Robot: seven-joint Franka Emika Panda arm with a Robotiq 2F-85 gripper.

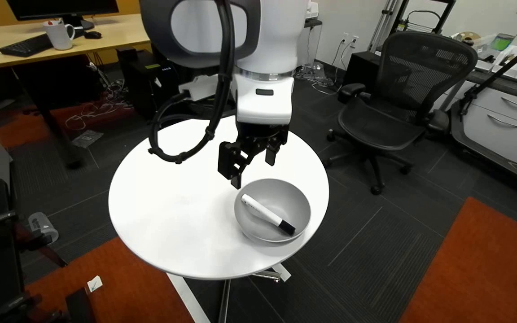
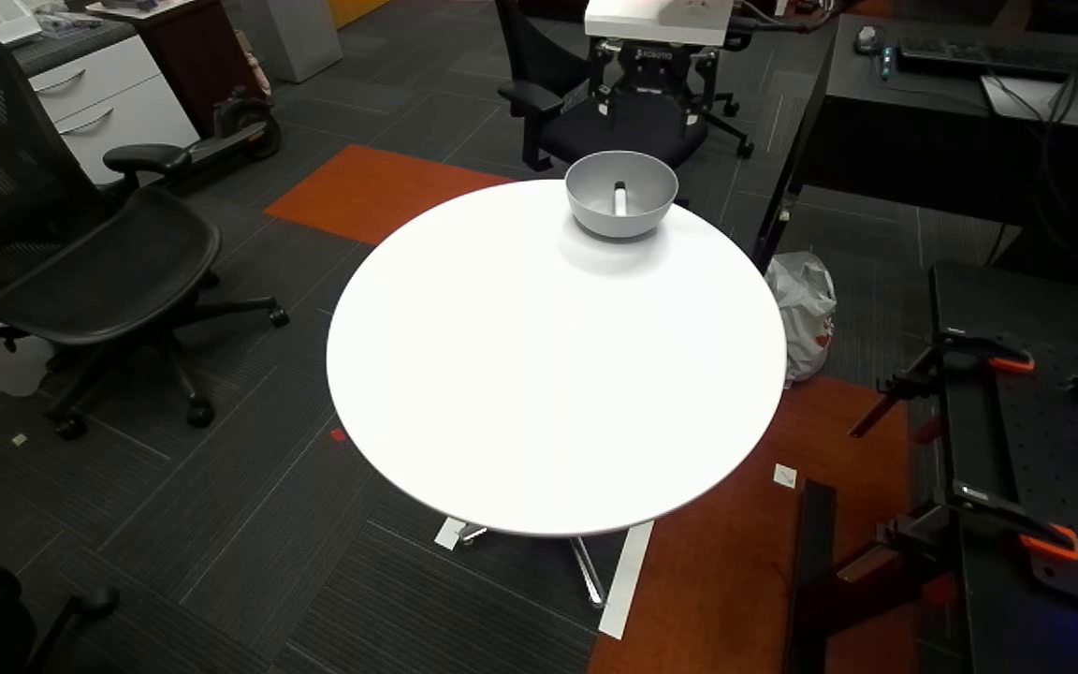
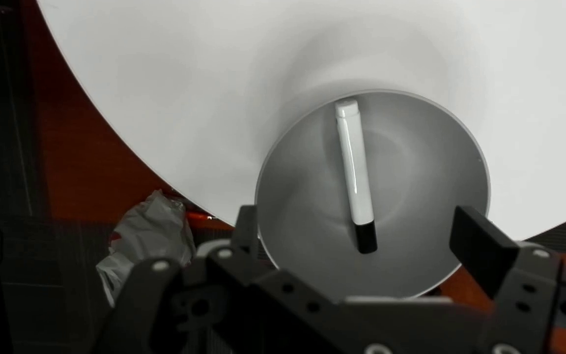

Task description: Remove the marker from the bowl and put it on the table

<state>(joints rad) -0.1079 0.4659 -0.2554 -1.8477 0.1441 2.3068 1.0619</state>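
Note:
The marker is a white pen with a black cap (image 1: 265, 213). It lies inside the round grey bowl (image 1: 298, 197), leaning against its wall. In an exterior view the marker (image 2: 620, 200) shows end-on in the bowl (image 2: 621, 226). The bowl stands near the edge of the round white table (image 1: 173, 202), which also shows in an exterior view (image 2: 548, 374). My gripper (image 1: 253, 170) is open and empty, above the bowl. In the wrist view the marker (image 3: 356, 167) lies across the bowl (image 3: 430, 191), its cap end between the gripper's spread fingers (image 3: 356, 220).
A black mesh chair (image 1: 424, 80) stands on the floor beside the table. A wooden desk (image 1: 119, 31) with a mug (image 1: 59, 36) is behind. In an exterior view a dark bench with clamps (image 2: 1035, 449) and a plastic bag (image 2: 801, 314) are beside the table.

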